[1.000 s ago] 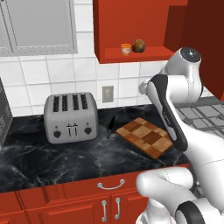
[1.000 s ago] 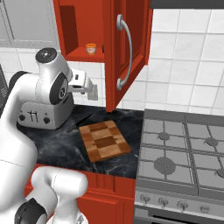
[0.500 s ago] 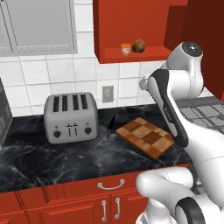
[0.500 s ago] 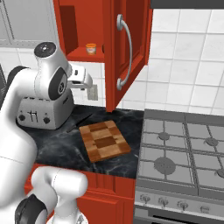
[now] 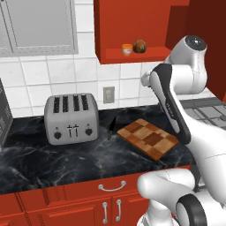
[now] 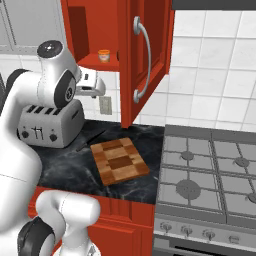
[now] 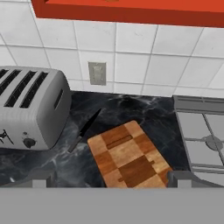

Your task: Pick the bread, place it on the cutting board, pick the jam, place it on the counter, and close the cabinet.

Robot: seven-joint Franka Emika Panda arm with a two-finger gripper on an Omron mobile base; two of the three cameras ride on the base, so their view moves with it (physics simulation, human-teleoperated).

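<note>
The bread [image 5: 140, 46], a small round brown loaf, sits on the shelf of the open red cabinet [image 5: 132, 26], right beside the orange jam [image 5: 127, 49]. The jam [image 6: 104, 55] also shows on that shelf in the right base view. The checkered cutting board [image 5: 148, 138] lies bare on the black counter [image 5: 53, 163]. The cabinet door [image 6: 147, 55] stands swung open. My gripper [image 6: 99, 90] hangs open and empty below the shelf, above the counter. In the hand view, the gripper [image 7: 113, 180] looks down at the cutting board [image 7: 129, 155].
A silver toaster [image 5: 70, 118] stands left of the board, with a dark knife [image 5: 111, 128] lying between them. The stove [image 6: 210, 175] sits right of the counter. A wall socket [image 7: 97, 73] is on the tiled wall. Grey glass-fronted cabinets [image 5: 39, 26] hang at upper left.
My hand has risen a little toward the cabinet shelf, and the arm's upper joint has lifted with it. The bread, jam, board and door have not moved.
</note>
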